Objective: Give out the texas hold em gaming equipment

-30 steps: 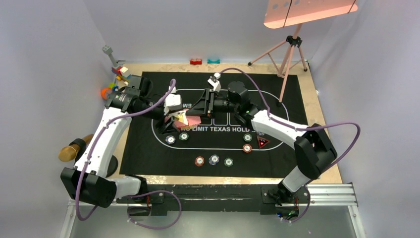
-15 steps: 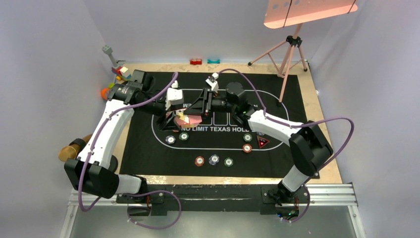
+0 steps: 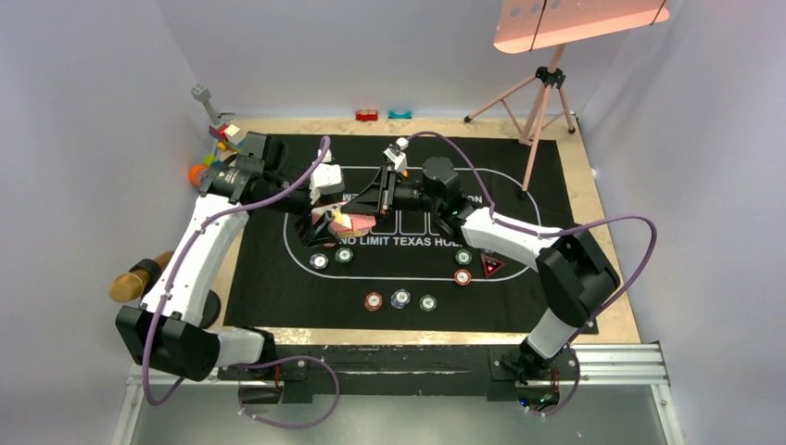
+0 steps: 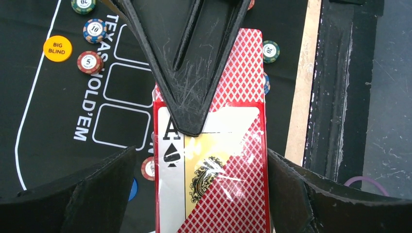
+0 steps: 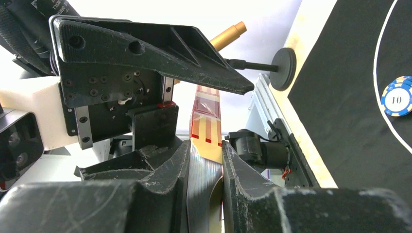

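Where the two arms meet over the upper middle of the black mat (image 3: 269, 278), a red pack of cards (image 3: 359, 223) hangs in the air between them. The right end effector (image 5: 206, 145) is closed on it, its two dark fingers (image 5: 165, 167) pressing the pack's broad faces from either side in the right wrist view. In the left wrist view, one of those fingers lies as a black wedge over the upper half of the pack (image 4: 218, 194), its tip just above the ace of spades printed on the wrapper. The left end effector (image 4: 200, 153) stands wide open, with one finger at the lower left of that frame and the other at the lower right. The pack sits between them with a gap showing only on the left.

Below the pack, poker chips lie flat on the mat. A chip marked 10 (image 4: 94, 30), a red chip marked 5 (image 4: 89, 61) and an orange BIG BLIND disc (image 4: 57, 48) sit at the upper left of the left wrist view. A green chip marked 20 (image 4: 270, 51) sits to the right of the pack. In the top view, a row of three chips (image 3: 400, 298) lies in the lower middle of the mat. A red-edged triangle marker (image 3: 490, 267) rests at centre right, beside two more chips (image 3: 462, 276). The wooden worktop (image 3: 612, 306) shows around the mat's edges.
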You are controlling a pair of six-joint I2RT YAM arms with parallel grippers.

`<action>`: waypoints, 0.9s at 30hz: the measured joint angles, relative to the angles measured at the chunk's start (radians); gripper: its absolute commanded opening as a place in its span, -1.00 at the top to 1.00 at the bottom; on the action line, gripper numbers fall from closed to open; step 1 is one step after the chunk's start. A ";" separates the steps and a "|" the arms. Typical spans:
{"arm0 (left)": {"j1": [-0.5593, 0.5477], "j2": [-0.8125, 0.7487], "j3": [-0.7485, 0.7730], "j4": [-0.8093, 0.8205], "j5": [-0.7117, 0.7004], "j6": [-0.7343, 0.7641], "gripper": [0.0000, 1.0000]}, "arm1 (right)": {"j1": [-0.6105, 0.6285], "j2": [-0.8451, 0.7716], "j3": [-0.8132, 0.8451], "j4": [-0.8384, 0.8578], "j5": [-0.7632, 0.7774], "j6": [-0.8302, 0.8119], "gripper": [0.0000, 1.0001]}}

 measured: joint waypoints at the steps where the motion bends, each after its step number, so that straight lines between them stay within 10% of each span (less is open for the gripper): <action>1: -0.003 0.000 0.000 0.000 0.000 0.001 -1.00 | 0.000 0.000 0.000 0.000 0.001 0.002 1.00; 16: -0.038 -0.009 -0.031 0.005 -0.008 0.057 -0.71 | 0.013 0.000 -0.010 -0.029 0.016 0.003 0.98; 27: -0.043 -0.024 -0.053 0.015 -0.028 0.023 -0.32 | 0.012 0.002 0.001 -0.096 0.032 -0.029 0.28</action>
